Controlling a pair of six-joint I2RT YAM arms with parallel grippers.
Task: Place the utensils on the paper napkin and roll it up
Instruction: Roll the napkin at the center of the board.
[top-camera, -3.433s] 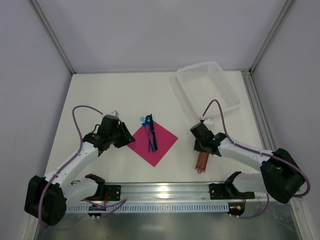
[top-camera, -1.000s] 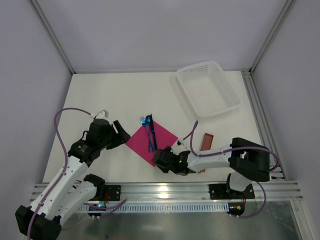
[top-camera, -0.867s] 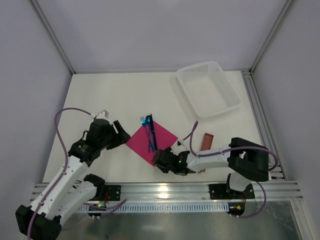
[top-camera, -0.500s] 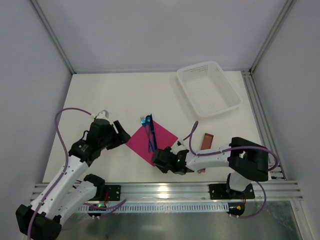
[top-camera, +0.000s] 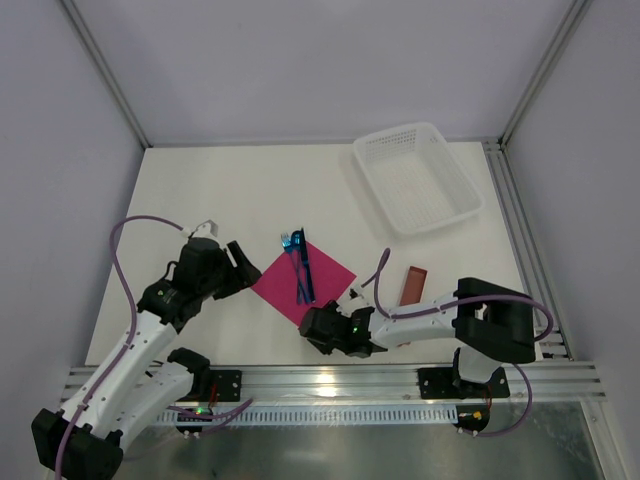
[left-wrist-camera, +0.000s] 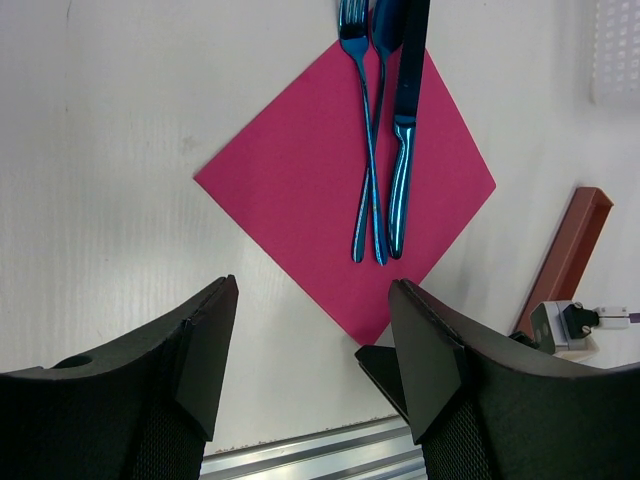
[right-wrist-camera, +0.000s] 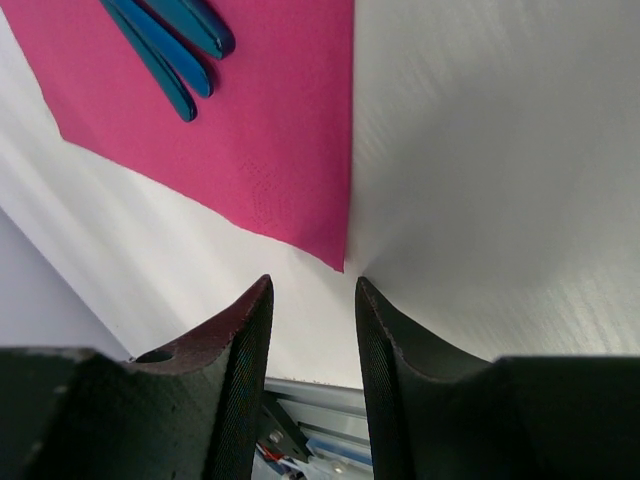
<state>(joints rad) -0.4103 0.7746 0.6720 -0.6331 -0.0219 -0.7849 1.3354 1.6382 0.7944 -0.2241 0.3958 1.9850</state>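
Note:
The magenta-pink paper napkin lies flat as a diamond on the white table, also in the left wrist view and the right wrist view. Blue utensils, a fork, a spoon and a knife, lie across it, their heads past its far corner; only their handle ends show in the right wrist view. My right gripper is open and empty, low at the napkin's near corner. My left gripper is open and empty beside the napkin's left corner.
A reddish-brown oblong sleeve lies right of the napkin, also in the left wrist view. A white mesh basket stands at the back right. The metal rail runs along the table's near edge.
My right arm left the sleeve on the table and swung left to the napkin's near corner, creeping further left over the last second. My left gripper drew back slightly to the left.

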